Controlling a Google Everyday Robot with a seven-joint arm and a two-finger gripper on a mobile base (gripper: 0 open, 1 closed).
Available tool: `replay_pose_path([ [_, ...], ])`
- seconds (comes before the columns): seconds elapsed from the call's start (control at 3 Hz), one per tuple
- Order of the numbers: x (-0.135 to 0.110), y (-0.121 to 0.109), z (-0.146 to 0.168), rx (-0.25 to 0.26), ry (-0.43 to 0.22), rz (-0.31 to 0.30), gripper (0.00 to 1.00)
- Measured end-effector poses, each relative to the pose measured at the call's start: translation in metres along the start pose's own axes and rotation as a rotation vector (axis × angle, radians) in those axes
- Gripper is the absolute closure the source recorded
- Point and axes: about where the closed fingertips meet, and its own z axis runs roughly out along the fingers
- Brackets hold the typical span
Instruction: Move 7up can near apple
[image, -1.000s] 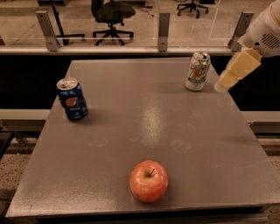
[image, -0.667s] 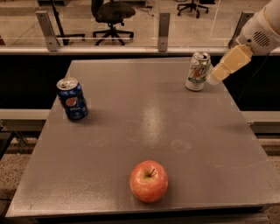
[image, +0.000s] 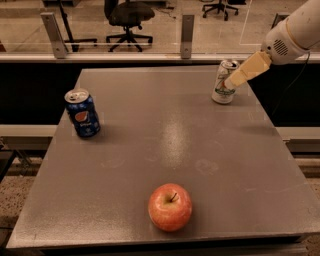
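Gripper (image: 231, 82) pointed in from the upper right, with its tip at the right side of the 7up can (image: 220, 91) at about mid-height; I could not tell if it was spread or closed. The 7up can stood upright at the far right corner of the desk (image: 165, 135), long axis vertical and silver top up (the blue can (image: 82, 113) stood well apart, at the left edge). The apple (image: 170, 207) lay near the front edge, left of the can, so I judged the coming move should carry the can diagonally toward it.
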Motion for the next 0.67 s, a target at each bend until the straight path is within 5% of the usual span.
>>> replay_pose_path([
  [0.67,-0.007,-0.019,0.045,-0.015,-0.043,0.036,0.00],
])
